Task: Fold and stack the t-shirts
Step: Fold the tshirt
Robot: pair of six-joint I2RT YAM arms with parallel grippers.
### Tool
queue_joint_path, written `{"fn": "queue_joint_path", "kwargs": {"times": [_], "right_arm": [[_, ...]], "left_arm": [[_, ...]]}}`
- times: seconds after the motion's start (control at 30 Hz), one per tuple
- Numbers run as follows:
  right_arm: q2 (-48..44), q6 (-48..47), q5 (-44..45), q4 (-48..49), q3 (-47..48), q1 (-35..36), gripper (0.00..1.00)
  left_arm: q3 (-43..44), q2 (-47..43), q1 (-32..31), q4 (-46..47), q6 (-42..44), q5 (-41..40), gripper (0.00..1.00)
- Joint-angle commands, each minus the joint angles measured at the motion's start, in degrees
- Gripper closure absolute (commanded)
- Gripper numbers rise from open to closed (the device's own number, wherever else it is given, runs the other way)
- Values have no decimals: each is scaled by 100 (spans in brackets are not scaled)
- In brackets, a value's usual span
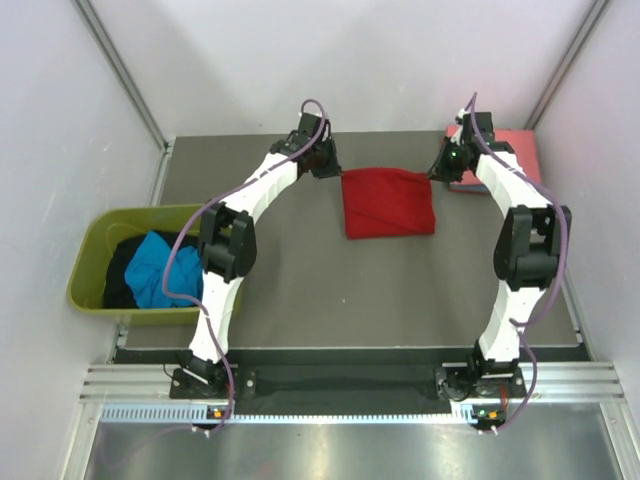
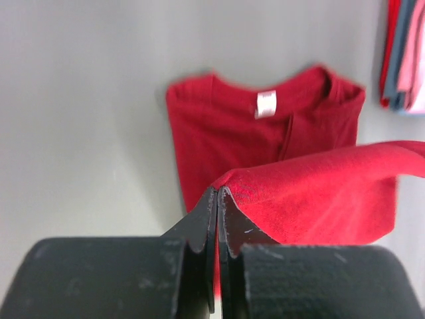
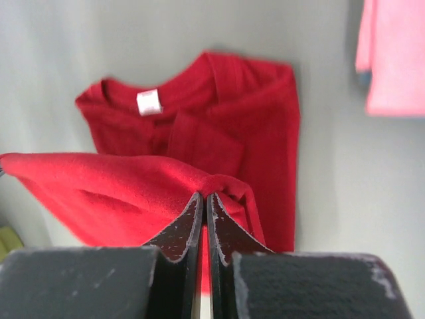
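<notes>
Overhead, at the far middle of the worktop (image 1: 300, 295): red shirt (image 1: 388, 203), already doubled into a rough square. Flanked by left pincer (image 1: 328, 166) at its far-left corner and right pincer (image 1: 441, 172) at its far-right corner. Gripped at both corners, likely so as to carry one edge across evenly for the next fold. Beyond the right arm, pink shirt (image 1: 524, 147) at the far-right corner, probably topping the stack. Off to the left, green tub (image 1: 85, 270) with turquoise shirt (image 1: 160, 262) and black shirt (image 1: 120, 278) bundled inside, seemingly awaiting their turn.

Through the left wrist camera: left pincer (image 2: 218, 193) pressed together on a lifted red hem, cloth draped off to the right, clear of the layer below. White neck label (image 2: 265, 104) facing up, print too blurred to read. Edge of the stack (image 2: 404, 53) at top right, in red, blue and pink layers.

Through the right wrist camera: right pincer (image 3: 202, 197) likewise pinching a raised fold of red cloth, rest of the shirt flat beneath. Same white label (image 3: 149, 102), nothing legible. No brand or writing anywhere else.
</notes>
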Motion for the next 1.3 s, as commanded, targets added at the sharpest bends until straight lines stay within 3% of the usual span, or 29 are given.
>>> {"fn": "queue_joint_path", "kwargs": {"times": [0.0,0.17,0.3,0.5,0.7,1.27], "right_arm": [[461,46,-200,469,715,-142,100],[1111,336,-498,926,1077,-343,99],[1437,450,-429,900,1499,-415,100],[1438,599,-252,1163,1351,-521,100],[1982,626,-815,1384,1797,-556,100],[2141,731,-938,1796,1789,-653,99]], "left_arm": [[54,161,158,1487,218,255,100],[168,671,238,2682,236,517,100],[502,1286,255,3044,148,825,100],[810,1761,317,3640,-9,756,100],[705,1728,378,3668,-2,422,100],[450,1269,405,3607,253,-193,100]]}}
